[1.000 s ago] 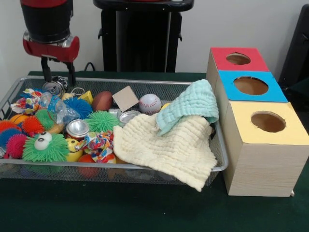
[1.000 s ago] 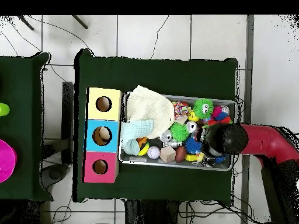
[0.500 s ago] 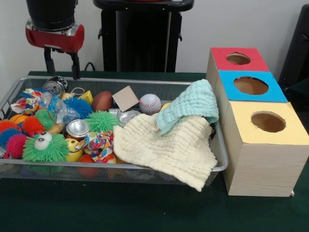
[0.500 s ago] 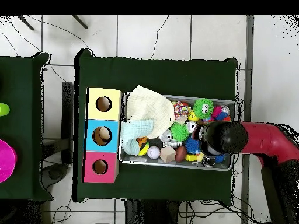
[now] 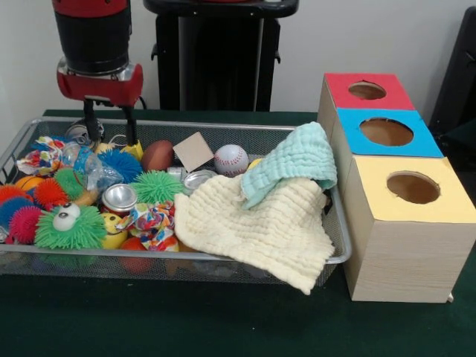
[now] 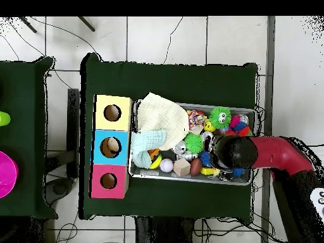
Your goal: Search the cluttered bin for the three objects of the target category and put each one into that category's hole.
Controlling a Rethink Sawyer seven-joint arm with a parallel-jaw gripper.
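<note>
I have the gripper (image 5: 110,131) low over the far left part of the wire bin (image 5: 223,256), its jaws apart and empty, with nothing between them that I can make out. The tips reach down to about the level of the clutter, one by the crushed can (image 5: 80,134) near the bin's far rim, the other just beside the small yellow piece (image 5: 134,149) and the blue spiky ball (image 5: 119,163).

I cannot tell from the pictures which category is the target, so I judge by what lies nearest. The brown football (image 5: 157,155) sits just to the side of the jaws, toward the boxes, with its long axis running roughly toward the bin's far rim. The baseball (image 5: 231,159) lies further the same way, past the tan block (image 5: 194,151). A second silver can (image 5: 119,198) stands toward the bin's near rim from the jaws.

The three holes are all well apart from the jaws, beyond the bin's other end: red box (image 5: 368,91) furthest back, blue box (image 5: 387,132) in the middle, yellow box (image 5: 413,187) nearest the surface's front edge. The cream cloth (image 5: 256,230) and the mint cloth (image 5: 294,163) cover that end of the bin, and I cannot see what they hide.

From overhead the arm (image 6: 272,154) covers the spot under the jaws.
</note>
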